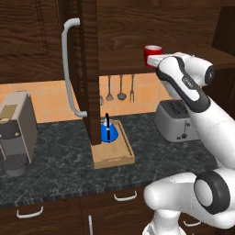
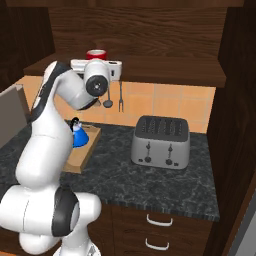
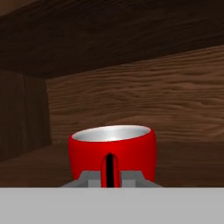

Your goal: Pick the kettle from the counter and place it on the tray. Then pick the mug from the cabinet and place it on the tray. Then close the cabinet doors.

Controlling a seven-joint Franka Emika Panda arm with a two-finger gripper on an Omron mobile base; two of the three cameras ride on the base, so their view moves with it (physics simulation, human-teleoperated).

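So the mug [image 3: 112, 155] sits on the shelf [image 3: 183, 164] inside the cabinet [image 3: 131, 87], upright, red with a pale inside, and its handle points straight back at the hand camera. The tool [image 3: 110, 178] is right at that handle, with its two tips pinched together on either side of it, so it looks clamped on the mug handle. The mug's base rests on the shelf as far as I can see, though the bottom of it is hidden in the hand view. From the left base view the mug [image 1: 153, 53] peeks out just behind the white end of the arm, and from the right base view only its rim [image 2: 96, 54] shows above the hand.

Below that, the kettle [image 1: 108, 132] is sitting in the tray [image 1: 114, 158], toward its back end, black handle standing up. The tray lies on the dark marbled table [image 1: 69, 170], partly tucked behind the open cabinet door [image 1: 88, 69], which swings out in front with its long grey bar handle [image 1: 69, 69].

Further out, a silver toaster [image 2: 161, 142] stands on the table to the right of the tray, well apart from it. A grey coffee machine [image 1: 16, 133] is over on the far left. A few utensils [image 1: 120, 89] hang on the orange tiled wall under the shelf.
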